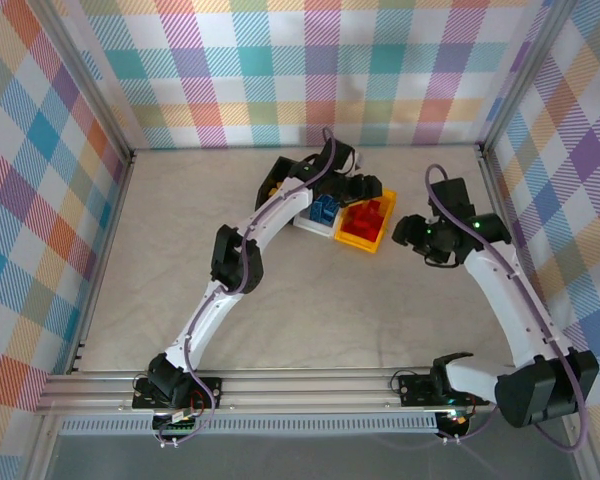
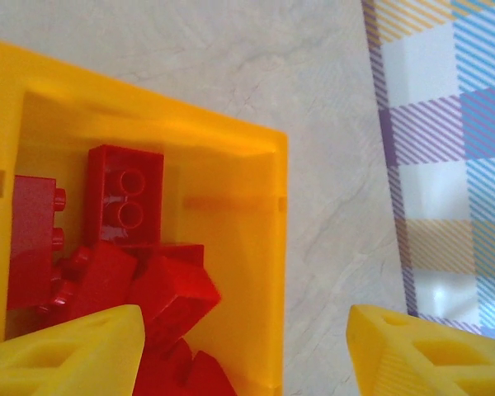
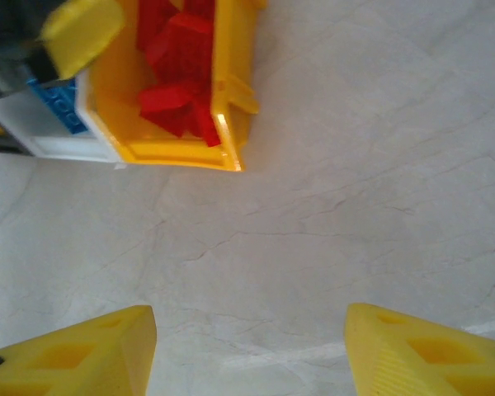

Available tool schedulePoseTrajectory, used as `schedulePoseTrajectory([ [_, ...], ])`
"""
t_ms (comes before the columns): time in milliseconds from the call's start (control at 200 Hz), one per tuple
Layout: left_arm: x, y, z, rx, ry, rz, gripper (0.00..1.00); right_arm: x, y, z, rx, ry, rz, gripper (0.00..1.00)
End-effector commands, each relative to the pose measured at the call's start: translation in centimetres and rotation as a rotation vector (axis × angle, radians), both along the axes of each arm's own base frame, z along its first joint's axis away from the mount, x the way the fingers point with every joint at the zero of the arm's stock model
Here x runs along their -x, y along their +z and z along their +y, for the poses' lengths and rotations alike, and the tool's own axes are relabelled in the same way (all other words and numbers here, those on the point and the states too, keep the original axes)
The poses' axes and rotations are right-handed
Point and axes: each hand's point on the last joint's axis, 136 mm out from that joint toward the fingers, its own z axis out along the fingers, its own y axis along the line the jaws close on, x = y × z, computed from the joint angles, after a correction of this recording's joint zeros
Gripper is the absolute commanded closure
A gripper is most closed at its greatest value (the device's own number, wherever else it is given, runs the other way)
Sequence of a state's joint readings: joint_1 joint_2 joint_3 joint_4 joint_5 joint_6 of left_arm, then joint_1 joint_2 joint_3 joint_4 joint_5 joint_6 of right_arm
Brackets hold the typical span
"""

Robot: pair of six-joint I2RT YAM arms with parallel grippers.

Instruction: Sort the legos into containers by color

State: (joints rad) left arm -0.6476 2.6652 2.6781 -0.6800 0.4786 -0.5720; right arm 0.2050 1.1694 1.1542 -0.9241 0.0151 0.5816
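Observation:
Several red legos (image 2: 124,194) lie piled in the yellow container (image 2: 256,247). My left gripper (image 2: 246,355) hangs open just above that container's back wall, with nothing between its fingers. From above, the left gripper (image 1: 372,192) sits over the back of the yellow container (image 1: 358,241), beside the white container (image 1: 313,226) that holds blue legos (image 1: 325,209). The black container (image 1: 273,180) is partly hidden behind the left arm. My right gripper (image 3: 249,355) is open over bare table, to the right of the yellow container (image 3: 227,82) and apart from it.
The three containers stand in a row at the middle back of the table (image 1: 310,310). Metal frame posts and checked walls close in the left, back and right sides. A rail (image 1: 280,385) runs along the near edge by the arm bases.

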Motion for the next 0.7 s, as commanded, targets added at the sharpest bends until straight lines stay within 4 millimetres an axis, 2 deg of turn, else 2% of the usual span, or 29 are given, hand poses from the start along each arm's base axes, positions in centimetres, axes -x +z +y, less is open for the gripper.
schedulePoseTrajectory([
  [0,0.9,3.3,0.0,0.01,-0.023,-0.041,0.33,-0.8,-0.7,-1.2,-0.026,-0.007,-0.061,0.35],
  [110,2.3,6.7,1.8,-0.051,-0.066,-0.127,0.33,-2.6,-1.4,-2.7,0.028,0.033,-0.211,0.33],
  [190,3.4,9.4,4.0,-0.104,-0.072,-0.18,0.33,-3.8,-1.7,-4.5,0.145,0.055,-0.342,0.21],
  [260,4.0,10.3,6.5,-0.15,-0.051,-0.187,0.31,-4.8,-2.7,-6.0,0.225,0.069,-0.418,0.19],
  [375,4.7,11.5,11.7,-0.193,0.021,-0.22,0.3,-6.1,-5.2,-6.3,0.292,0.143,-0.459,0.19],
  [425,4.9,12.3,14.6,-0.202,0.073,-0.252,0.3,-6.7,-5.9,-5.7,0.276,0.175,-0.482,0.19],
  [440,5.0,12.0,15.4,-0.213,0.087,-0.252,0.29,-7.0,-5.8,-5.5,0.266,0.183,-0.499,0.19],
  [520,4.9,12.1,22.0,-0.245,0.233,-0.27,0.24,-8.0,-6.1,-5.0,0.245,0.186,-0.552,0.19],
  [600,5.0,10.6,28.1,-0.252,0.374,-0.241,0.23,-9.1,-6.8,-5.7,0.283,0.166,-0.573,0.19],
  [695,5.2,7.2,34.8,-0.367,0.515,-0.209,0.22,-10.4,-6.9,-5.5,0.305,0.186,-0.622,0.19],
])
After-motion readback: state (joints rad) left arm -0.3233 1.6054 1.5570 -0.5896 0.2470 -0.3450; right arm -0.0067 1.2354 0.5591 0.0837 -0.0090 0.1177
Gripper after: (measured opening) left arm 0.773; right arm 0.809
